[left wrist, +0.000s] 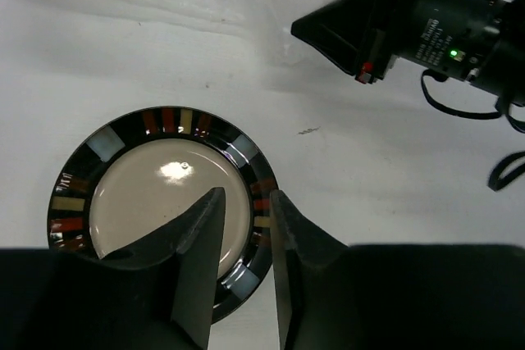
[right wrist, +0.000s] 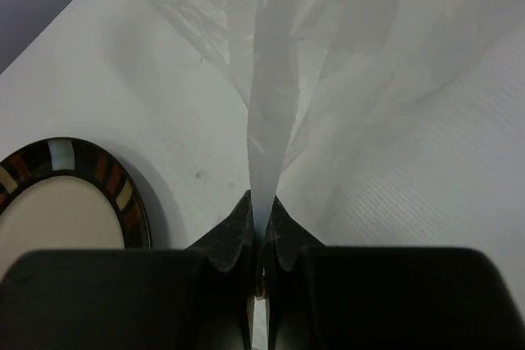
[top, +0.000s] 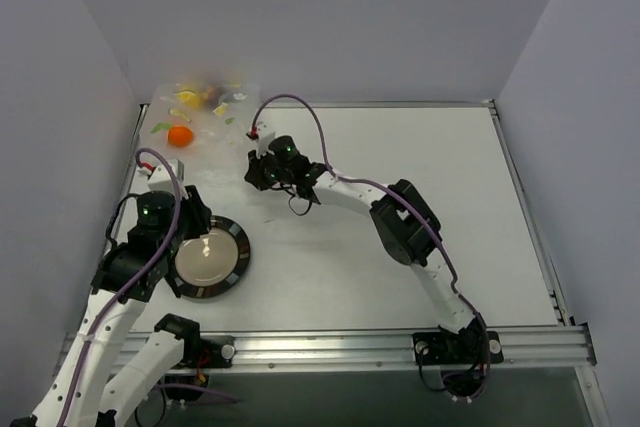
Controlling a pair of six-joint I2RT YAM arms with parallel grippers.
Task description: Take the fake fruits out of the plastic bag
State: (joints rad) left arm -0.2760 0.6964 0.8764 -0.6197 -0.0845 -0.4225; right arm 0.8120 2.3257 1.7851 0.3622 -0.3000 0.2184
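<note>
The clear plastic bag [top: 212,119] lies at the table's far left corner. Inside it I see an orange fruit [top: 180,135], a yellow lemon-like one [top: 187,98] and a dark blurred one [top: 213,96]. My right gripper [top: 257,173] is shut on a stretched fold of the bag's film [right wrist: 271,79] at the bag's near right edge; its closed fingertips [right wrist: 243,217] pinch the film. My left gripper [top: 186,229] hovers over the plate, its jaws a little apart and empty [left wrist: 246,196]. The fruits do not show in either wrist view.
A round black-rimmed plate [top: 239,247] with a cream centre sits near the left arm; its rim shows in the left wrist view [left wrist: 107,141] and the right wrist view [right wrist: 107,165]. Grey walls enclose the table on three sides. The right arm reaches across the middle.
</note>
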